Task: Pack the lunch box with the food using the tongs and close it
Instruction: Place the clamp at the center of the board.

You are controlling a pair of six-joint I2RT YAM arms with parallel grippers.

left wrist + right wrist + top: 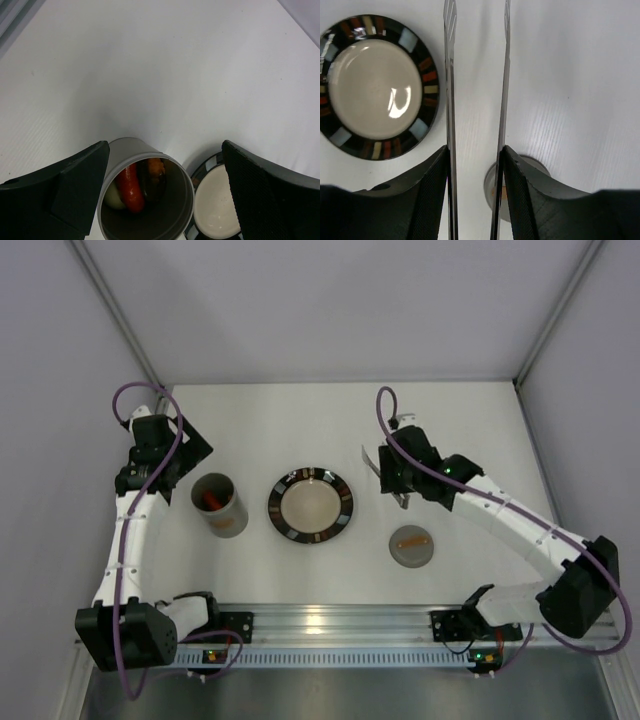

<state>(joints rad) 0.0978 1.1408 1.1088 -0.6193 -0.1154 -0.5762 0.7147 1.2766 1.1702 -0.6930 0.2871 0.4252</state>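
Observation:
The lunch box (219, 504) stands open and upright, left of the plate. In the left wrist view the lunch box (150, 222) holds the food: a red sausage (131, 189), an orange piece (156, 167) and a white lump (114, 197). My left gripper (165, 150) hovers open above its rim, and in the top view the left gripper (185, 450) sits just behind it. My right gripper (475, 160) is shut on the tongs (451, 100), whose two slim arms run apart between the fingers. The tongs (371, 462) hang right of the plate. The grey lid (411, 546) with its orange-brown handle lies on the table.
A round black-rimmed plate (346, 506) with a beige centre lies mid-table, bare of food; its rim (427, 75) shows left of the tongs. The lid (540, 167) peeks out under the right fingers. White walls enclose the table on three sides.

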